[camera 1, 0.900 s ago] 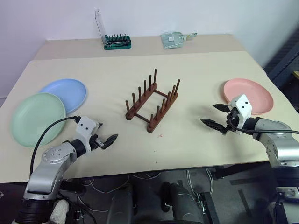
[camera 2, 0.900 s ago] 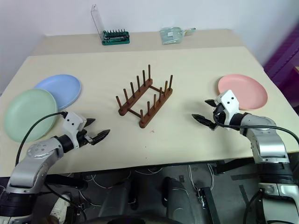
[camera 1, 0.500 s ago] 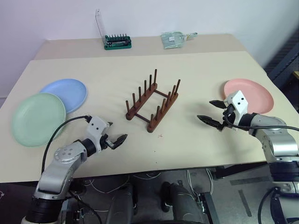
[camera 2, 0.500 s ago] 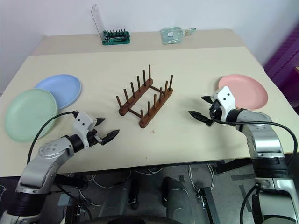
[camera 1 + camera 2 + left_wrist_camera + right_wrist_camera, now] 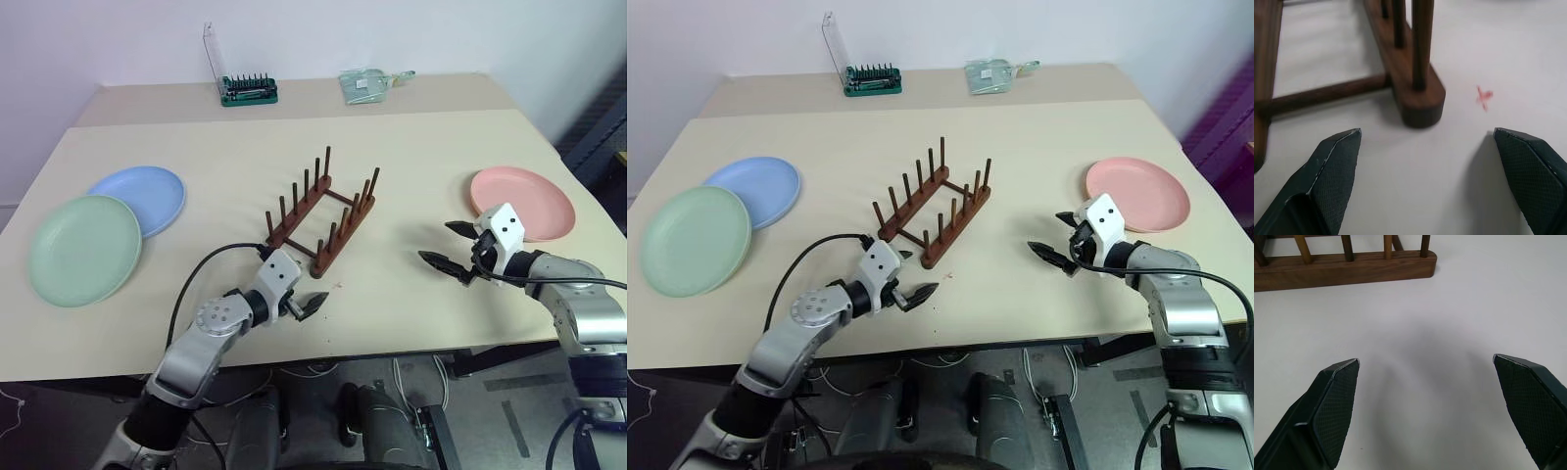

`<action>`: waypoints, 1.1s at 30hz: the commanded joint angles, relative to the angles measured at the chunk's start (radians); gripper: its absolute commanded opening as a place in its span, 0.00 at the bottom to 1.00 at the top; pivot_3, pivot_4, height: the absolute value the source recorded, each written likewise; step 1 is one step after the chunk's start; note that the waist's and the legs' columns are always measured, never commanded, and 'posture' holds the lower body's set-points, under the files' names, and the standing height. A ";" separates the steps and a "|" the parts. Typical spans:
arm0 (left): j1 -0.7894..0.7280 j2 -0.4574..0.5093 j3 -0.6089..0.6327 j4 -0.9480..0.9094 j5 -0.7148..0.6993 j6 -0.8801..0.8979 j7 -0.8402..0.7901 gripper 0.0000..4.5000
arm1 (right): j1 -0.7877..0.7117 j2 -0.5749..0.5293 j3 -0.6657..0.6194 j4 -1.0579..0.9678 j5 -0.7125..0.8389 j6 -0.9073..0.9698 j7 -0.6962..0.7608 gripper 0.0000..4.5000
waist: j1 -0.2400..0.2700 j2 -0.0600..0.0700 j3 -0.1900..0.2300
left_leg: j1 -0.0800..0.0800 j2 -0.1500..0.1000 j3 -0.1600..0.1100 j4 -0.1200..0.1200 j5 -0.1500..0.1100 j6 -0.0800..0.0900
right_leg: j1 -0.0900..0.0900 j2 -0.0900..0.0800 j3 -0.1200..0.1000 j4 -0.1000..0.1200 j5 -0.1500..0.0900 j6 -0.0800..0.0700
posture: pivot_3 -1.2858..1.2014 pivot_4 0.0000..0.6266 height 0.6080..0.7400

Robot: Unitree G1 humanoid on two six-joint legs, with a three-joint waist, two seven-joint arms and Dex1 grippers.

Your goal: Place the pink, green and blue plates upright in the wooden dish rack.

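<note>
Both grippers stand spread wide and hold nothing. From the left eye view, the left gripper point(image 5: 302, 304), two black tapered fingers on a white wrist block, hangs low over the beige matte table point(image 5: 216, 147), just near of the wooden dish rack point(image 5: 323, 227). That rack is dark reddish-brown, two parallel rails joined by crossbars, each rail bearing a row of thin round upright pegs; no plate stands in it. The right gripper point(image 5: 449, 247) hovers right of the rack, well apart from it, with the pink plate point(image 5: 534, 196) lying flat just beyond it to the far right. On the left side the green plate point(image 5: 83, 248) lies flat, its far rim overlapping the near edge of the blue plate point(image 5: 142, 194); all three are plain, round, shallow and matte. At the far edge stand a green tool holder point(image 5: 247, 91) with an upright clear lid and a clear plastic packet point(image 5: 364, 83).

Seen from the left wrist view, the pebbled dark fingertips point(image 5: 1334, 169) frame the rounded, smooth-grained end of one rack rail and a small red mark point(image 5: 1484, 96) on the tabletop.

Across the right wrist view, similar textured fingertips point(image 5: 1337, 404) flank bare table, with a rack rail along the far side.
</note>
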 commanded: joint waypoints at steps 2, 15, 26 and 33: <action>-0.023 -0.078 -0.025 0.077 0.024 -0.013 0.047 0.99 | 0.007 -0.009 -0.047 -0.054 0.017 -0.001 -0.019 1.00 | 0.006 0.001 0.000 | 0.000 0.000 0.000 0.000 0.000 0.000 | 0.000 0.000 0.000 0.000 0.000 0.000 | 0.52 0.24 0.92; -0.030 -0.053 0.005 0.127 0.051 -0.105 0.001 0.16 | 0.050 0.007 -0.034 -0.073 0.005 -0.020 -0.039 1.00 | 0.020 0.002 -0.002 | 0.001 0.000 0.000 0.000 0.000 0.000 | 0.000 0.001 0.000 0.000 0.000 0.000 | 0.52 0.24 0.92; -0.253 0.137 0.032 0.450 -0.047 -0.405 -0.465 0.16 | 0.072 0.012 -0.003 -0.051 -0.029 -0.063 -0.033 1.00 | 0.023 0.002 -0.002 | 0.000 0.000 0.001 0.000 0.000 0.000 | -0.001 0.001 0.000 0.000 0.000 -0.001 | 0.52 0.24 0.92; -0.375 0.113 0.025 0.673 -0.015 -0.517 -0.554 0.49 | 0.137 0.018 -0.026 -0.092 -0.029 -0.075 -0.069 1.00 | 0.020 0.002 -0.002 | 0.000 0.000 0.001 0.000 -0.001 0.001 | -0.001 0.000 0.000 0.000 0.000 0.000 | 0.52 0.24 0.92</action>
